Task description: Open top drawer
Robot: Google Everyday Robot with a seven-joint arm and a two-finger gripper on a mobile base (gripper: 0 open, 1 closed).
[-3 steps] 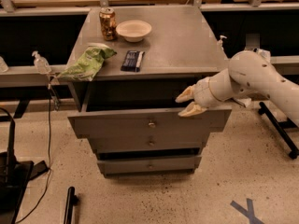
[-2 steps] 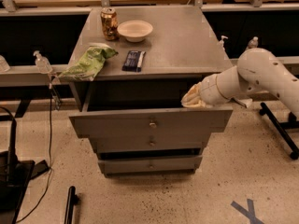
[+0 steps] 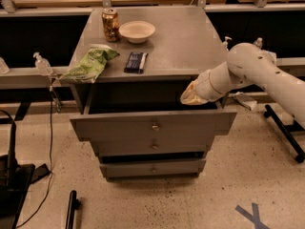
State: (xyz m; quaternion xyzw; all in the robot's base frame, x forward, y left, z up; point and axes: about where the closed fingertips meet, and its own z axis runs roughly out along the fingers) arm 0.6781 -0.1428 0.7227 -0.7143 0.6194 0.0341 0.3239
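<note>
The top drawer (image 3: 152, 127) is the widest grey front, with a small round knob at its centre. It stands pulled out from the grey cabinet (image 3: 181, 42), and its dark box shows behind the front panel. Two narrower drawer fronts sit below it. My gripper (image 3: 190, 95) hangs on the white arm at the right, over the drawer's back right part, just under the cabinet top's edge. It is apart from the knob.
On the cabinet top lie a green chip bag (image 3: 89, 65), a dark snack bar (image 3: 136, 61), a white bowl (image 3: 137, 31) and a can (image 3: 110, 24). A black stand foot (image 3: 285, 132) is on the floor at right, cables (image 3: 50, 128) at left.
My gripper has drawn back a little, away from the drawer's front panel toward the cabinet top's edge. The drawer stays pulled out.
</note>
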